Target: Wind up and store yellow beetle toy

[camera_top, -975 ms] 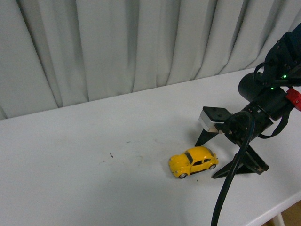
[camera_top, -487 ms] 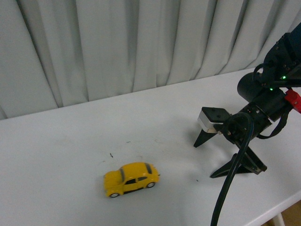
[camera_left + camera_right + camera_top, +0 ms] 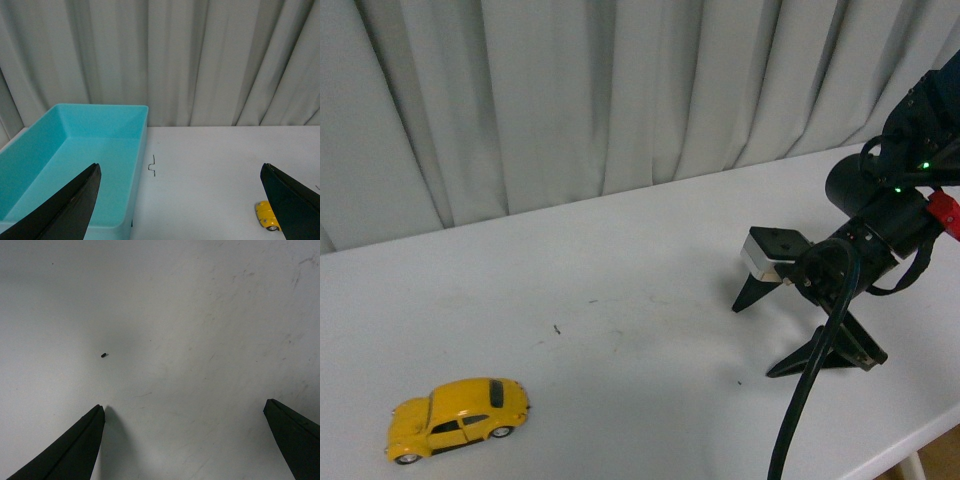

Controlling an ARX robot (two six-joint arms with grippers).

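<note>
Table (image 3: 620, 250) with yellow beetle toy (image 3: 458, 418) at its near left, both pincers spread.
The toy stands on its wheels, well apart from the right gripper (image 3: 753, 342), whose black fingers are wide apart, low over the bare white surface, and hold nothing. The left gripper (image 3: 180, 166) is likewise wide apart and holds nothing. Its wrist view shows a teal bin (image 3: 142, 150) before the grey curtain (image 3: 200, 60), and one end of the toy beside a finger.

Open tabletop (image 3: 620, 260) all round yellow beetle toy (image 3: 458, 418), teal bin (image 3: 75, 150) well apart, curtain (image 3: 570, 100) behind
</note>
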